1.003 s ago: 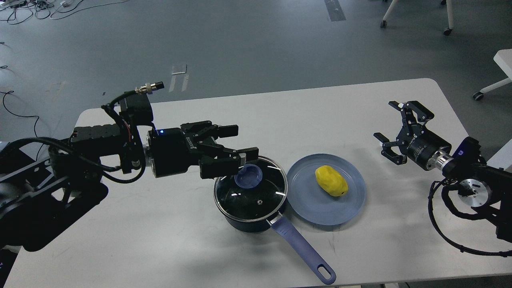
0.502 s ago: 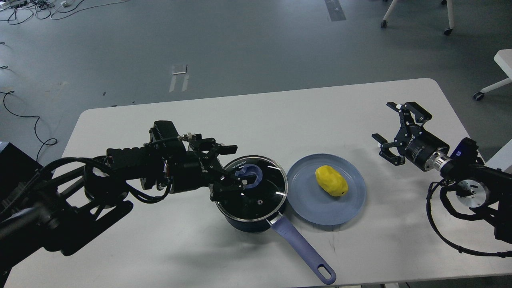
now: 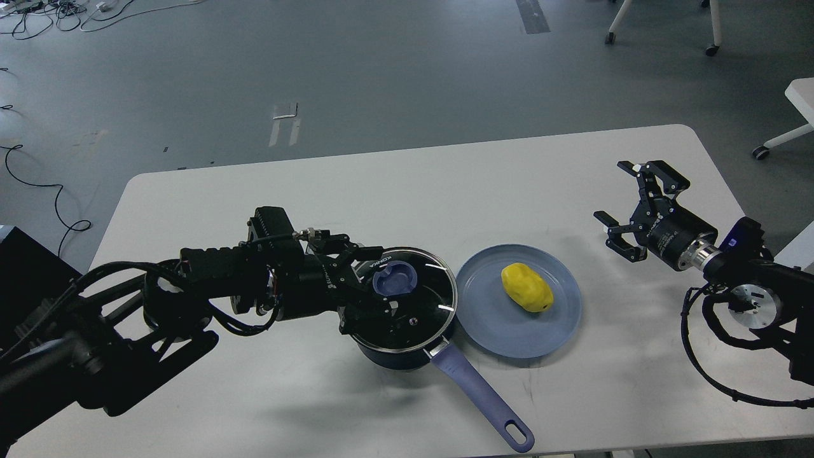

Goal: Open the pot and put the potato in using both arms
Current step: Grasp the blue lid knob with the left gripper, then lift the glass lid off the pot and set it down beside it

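A dark blue pot [image 3: 388, 353] with a purple handle [image 3: 478, 389] stands at the table's front centre. A glass lid [image 3: 416, 318] with a purple knob [image 3: 395, 280] covers it. My left gripper [image 3: 379, 284] lies low over the lid, its two fingers on either side of the knob with small gaps showing, so it reads as open. A yellow potato [image 3: 526, 287] lies on a blue plate [image 3: 496, 321] right of the pot. My right gripper [image 3: 613, 192] is open and empty, in the air to the right of the plate.
The white table [image 3: 254, 394] ends in a front edge just below the pot handle's tip. Chair legs and castors [image 3: 712, 48] stand on the grey floor beyond. Cables [image 3: 38, 19] lie on the floor at the far left.
My left gripper has come almost straight down, so its fingers now flank the knob. The right gripper has only shifted slightly.
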